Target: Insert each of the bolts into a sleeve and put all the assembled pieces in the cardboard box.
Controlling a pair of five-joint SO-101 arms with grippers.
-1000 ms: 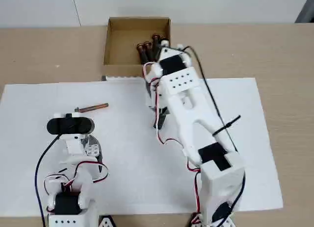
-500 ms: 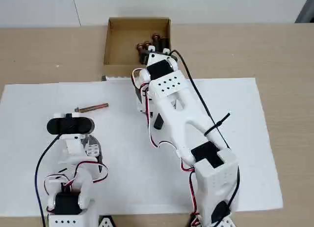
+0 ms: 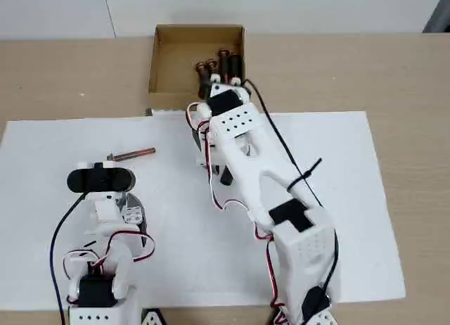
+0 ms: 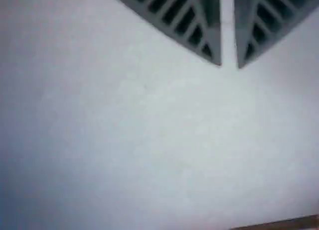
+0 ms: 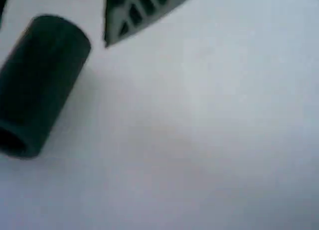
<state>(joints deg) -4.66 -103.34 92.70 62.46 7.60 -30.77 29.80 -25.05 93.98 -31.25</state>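
Tan wooden table (image 3: 408,79), with a white paper sheet (image 3: 176,219) spread on the arms' side of the cardboard box (image 3: 163,58). Inside the box, against its right wall, a cluster of assembled pieces (image 3: 214,66), coppery bolt heads showing.

Loose bolt (image 3: 132,155) on the paper, well apart from the box, out past its left front corner toward the arms. Dark sleeve (image 5: 40,85) on its side on the paper, near the box, just past its right front corner and under the right arm.

Right gripper (image 5: 65,8) low over the paper just beside the sleeve, spread wide, with nothing in it. Left gripper (image 4: 229,64) farther from the box than the bolt, hanging over bare paper, pinched to a thin slit and gripping nothing.

Judging by looks:
- **Bolt:** thin, stiff metal, light but smooth and likely to roll or skid. Best pinched crosswise near mid-shank, square to its length, leaving the tip free to enter the bore.
- **Sleeve:** short, hollow and round, probably light and rigid, though material hard to tell. Also prone to rolling away under a glancing touch. Best taken across the outer wall at mid-length, open end left clear and aimed toward the bolt.

Moderate squeeze likely enough for either; nothing fragile apparent.
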